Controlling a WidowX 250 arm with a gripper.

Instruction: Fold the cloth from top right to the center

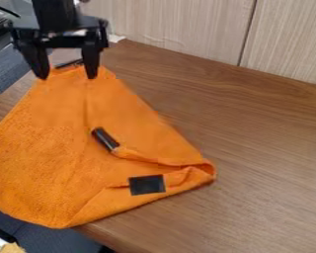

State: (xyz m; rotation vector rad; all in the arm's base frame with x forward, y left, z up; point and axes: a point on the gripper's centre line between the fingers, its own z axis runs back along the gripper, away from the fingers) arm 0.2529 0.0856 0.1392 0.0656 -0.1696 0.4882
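Pincer (pixel 65 77): fingers apart, over the cloth's top end.
Cloth (pixel 52 128): orange, on the surface (pixel 266 197), lower left part overhanging its edge; dark tag (pixel 105 139) near the middle, black patch (pixel 146 185) by the right-hand fold.
Grip: best closed on the top corner alone, low, catching one layer.
Fold: ideally lifted slightly, carried to the middle; dragging could shift the overhang.
Containers: none identifiable.
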